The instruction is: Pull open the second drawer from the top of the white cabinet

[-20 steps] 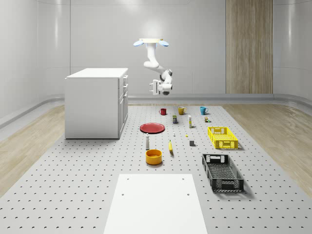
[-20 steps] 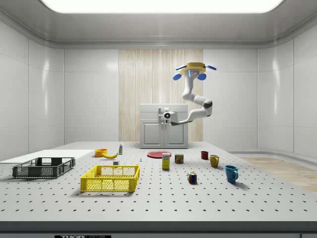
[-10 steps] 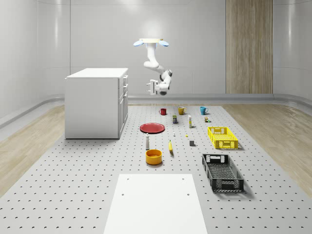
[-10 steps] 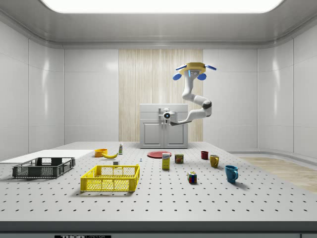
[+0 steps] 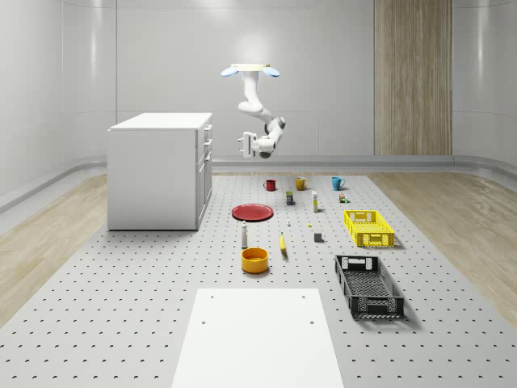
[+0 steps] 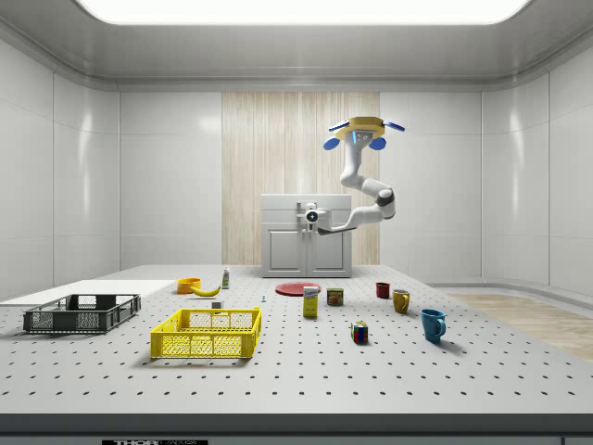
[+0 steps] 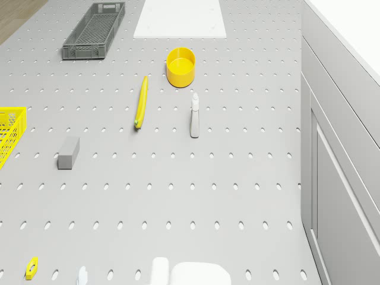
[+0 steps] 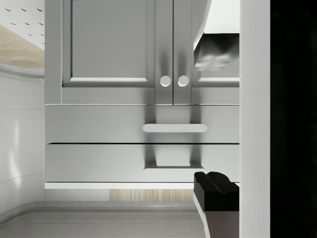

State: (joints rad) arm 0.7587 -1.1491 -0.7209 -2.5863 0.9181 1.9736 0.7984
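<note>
The white cabinet (image 5: 157,171) stands at the whole-scene view's left, its drawer fronts facing right. The drone (image 5: 251,71) hovers in the air to the right of the cabinet, above the table. Its arm bends down and holds the gripper (image 5: 241,144) level with the upper drawers, a short gap away from the cabinet front. In the wrist view the second drawer (image 8: 99,124) with its bar handle (image 8: 175,128) lies straight ahead, between the top drawer (image 8: 99,163) and the two knobbed doors. The gripper (image 8: 216,119) is open, its fingers (image 8: 216,191) wide apart and off to one side of the handle.
On the table (image 5: 121,307) to the right of the cabinet lie a red plate (image 5: 253,212), a spray bottle (image 5: 244,235), an orange bowl (image 5: 254,259), a banana (image 5: 283,243), mugs (image 5: 270,185), a yellow crate (image 5: 368,228) and a black crate (image 5: 368,285). A white mat (image 5: 257,335) lies near the front.
The gripper has swung toward the cabinet front, to the left in the whole-scene view. The drone has held its place.
</note>
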